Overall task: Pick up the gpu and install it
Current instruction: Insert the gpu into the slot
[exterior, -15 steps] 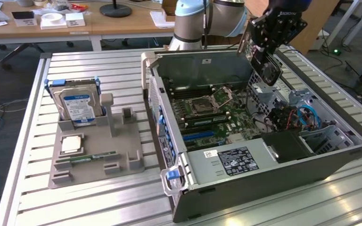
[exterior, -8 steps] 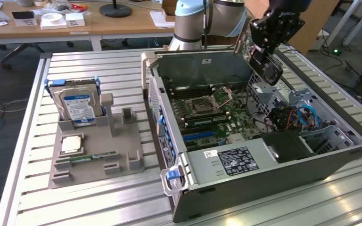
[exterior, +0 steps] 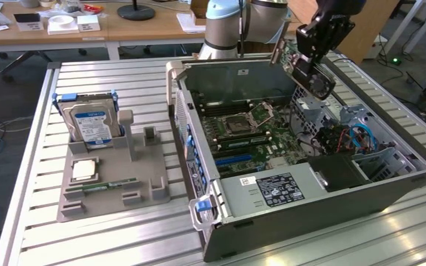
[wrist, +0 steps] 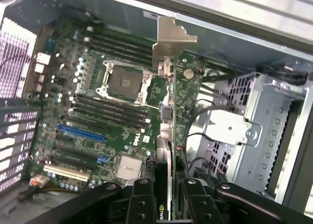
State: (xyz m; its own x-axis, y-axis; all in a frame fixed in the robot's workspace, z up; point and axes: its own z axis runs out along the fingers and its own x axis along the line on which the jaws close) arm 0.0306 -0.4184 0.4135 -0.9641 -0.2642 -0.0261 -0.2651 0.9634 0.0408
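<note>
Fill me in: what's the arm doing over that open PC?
The arm's gripper is shut on the gpu and holds it in the air above the open computer case. The card hangs edge-on over the motherboard, bracket end away from the fingers, and is not yet seated in a slot. At the exterior view's left, a hard drive stands in a grey holder.

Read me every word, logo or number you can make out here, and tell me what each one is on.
"DELL": white print on the motherboard.
"nVI", a logo cut off at the picture's edge: on the black face of the gpu, next to the hand gripping it.
Too small to read: the power supply label.
Too small to read: the hard drive label.
</note>
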